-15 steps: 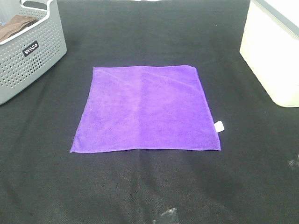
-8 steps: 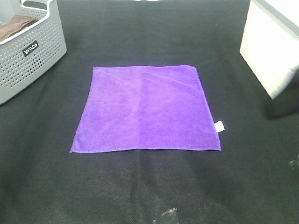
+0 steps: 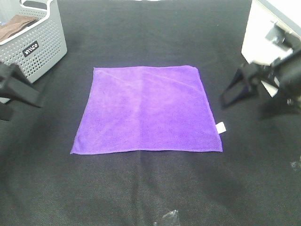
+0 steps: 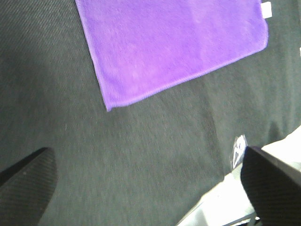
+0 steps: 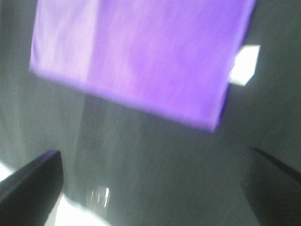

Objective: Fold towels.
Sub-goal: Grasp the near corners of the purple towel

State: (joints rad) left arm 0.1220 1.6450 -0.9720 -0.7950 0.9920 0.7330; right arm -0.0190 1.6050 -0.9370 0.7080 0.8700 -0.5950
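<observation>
The bright purple square microfibre towel lies flat and unfolded at the middle of the black fabric-covered bench, its stitched hem showing all round and its small white tag sticking out at about four o'clock.

Neither gripper holds anything. The left gripper stands off the towel at nine o'clock with its jaws spread wide. The right gripper stands at three o'clock, equally wide and also clear of the cloth.

The likely trouble is in the pick-up. The cloth is thin and lies tight on a rough woven cover, so a jaw that comes down too shallow may slide over the hem and close on nothing. One that digs in may pinch the black cover along with the towel. If the two sides are taken at unequal points, the fold will probably come out skewed, with the edges not meeting. The tag could end up caught in a jaw or folded outward. The right wrist picture is blurred, so that gripper's exact aim cannot be judged.

Further out:
- **Ten o'clock:** a grey perforated plastic basket holds a brown cloth, close behind the left arm.
- **Two o'clock:** a cream-white box crowds the right arm.
- **Six o'clock:** a small shiny scrap lies at the near edge, well apart from the towel.

Nothing rests on the towel.
</observation>
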